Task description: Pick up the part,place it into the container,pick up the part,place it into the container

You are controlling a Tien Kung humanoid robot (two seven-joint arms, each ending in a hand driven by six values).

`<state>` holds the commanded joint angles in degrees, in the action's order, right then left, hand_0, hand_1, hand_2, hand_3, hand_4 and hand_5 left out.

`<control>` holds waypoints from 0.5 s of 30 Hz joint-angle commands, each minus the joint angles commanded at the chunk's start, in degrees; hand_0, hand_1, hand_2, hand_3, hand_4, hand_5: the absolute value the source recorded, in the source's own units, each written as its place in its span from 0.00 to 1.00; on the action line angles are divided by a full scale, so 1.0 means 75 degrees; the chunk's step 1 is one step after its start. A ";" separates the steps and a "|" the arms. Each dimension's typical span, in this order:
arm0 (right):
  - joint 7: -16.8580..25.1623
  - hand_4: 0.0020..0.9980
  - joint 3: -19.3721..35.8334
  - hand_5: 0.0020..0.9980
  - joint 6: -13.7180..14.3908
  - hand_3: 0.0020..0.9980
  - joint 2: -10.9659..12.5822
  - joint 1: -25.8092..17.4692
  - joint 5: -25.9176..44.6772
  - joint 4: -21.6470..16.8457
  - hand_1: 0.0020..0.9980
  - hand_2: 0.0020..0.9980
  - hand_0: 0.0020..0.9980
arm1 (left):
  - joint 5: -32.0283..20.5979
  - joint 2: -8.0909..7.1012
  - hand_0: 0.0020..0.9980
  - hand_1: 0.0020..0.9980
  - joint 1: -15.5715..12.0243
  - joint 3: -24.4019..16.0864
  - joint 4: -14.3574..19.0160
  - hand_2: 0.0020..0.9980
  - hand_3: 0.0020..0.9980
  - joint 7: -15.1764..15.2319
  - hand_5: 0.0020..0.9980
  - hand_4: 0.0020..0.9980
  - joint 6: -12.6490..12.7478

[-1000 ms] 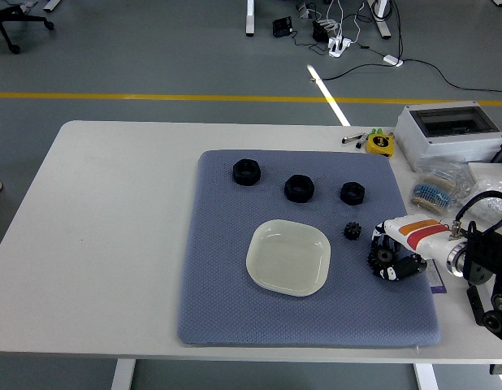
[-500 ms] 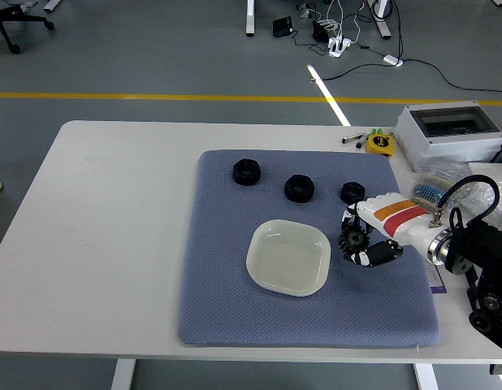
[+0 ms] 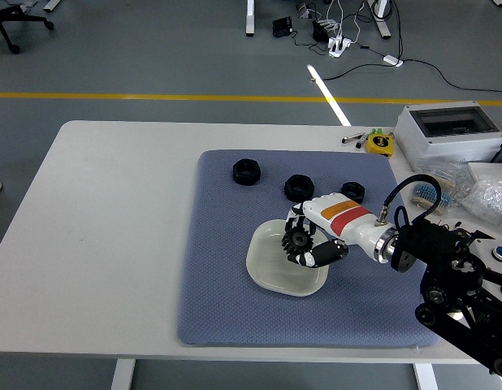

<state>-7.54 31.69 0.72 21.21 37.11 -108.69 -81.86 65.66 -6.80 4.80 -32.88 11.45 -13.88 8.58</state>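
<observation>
My right hand [image 3: 304, 242] is shut on a small black gear [image 3: 298, 238] and holds it just above the pale square dish [image 3: 267, 264] on the blue mat [image 3: 218, 276]. Three black ring-shaped parts lie along the mat's far side: one at the left [image 3: 246, 171], one in the middle [image 3: 299, 187], and one [image 3: 353, 191] partly hidden behind my right wrist. My left arm does not show.
At the table's right edge stand a grey lidded box [image 3: 451, 133], bags of small parts [image 3: 488, 195] and a yellow tape measure [image 3: 380, 143]. The white table [image 3: 113, 227] lies bare to the left of the mat.
My right hand closed on the small black gear at the mat's right side, lifted it and carried it left, over the dish.
</observation>
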 joint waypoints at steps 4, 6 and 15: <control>-0.0030 0.76 -0.0326 0.25 -0.0147 0.54 -0.0199 0.0155 -0.0090 0.0201 0.47 0.54 0.39 | 0.0014 -0.0013 0.66 0.54 -0.0023 -0.0017 0.0000 0.57 0.57 -0.0002 0.61 0.64 0.0005; 0.0033 0.76 -0.0480 0.25 -0.0161 0.54 -0.0274 0.0226 -0.0082 0.0305 0.47 0.54 0.39 | 0.0064 -0.0016 0.66 0.54 -0.0031 -0.0045 0.0002 0.57 0.57 -0.0014 0.61 0.64 0.0001; 0.0137 0.86 -0.0682 0.27 -0.0422 0.67 -0.0322 0.0354 -0.0373 0.0337 0.56 0.70 0.42 | 0.0118 -0.0020 0.66 0.54 -0.0007 -0.0059 0.0009 0.57 0.56 -0.0030 0.61 0.64 -0.0008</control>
<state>-6.51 26.57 -2.45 18.79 39.77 -111.49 -79.33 66.54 -6.95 4.75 -33.32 11.52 -14.10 8.52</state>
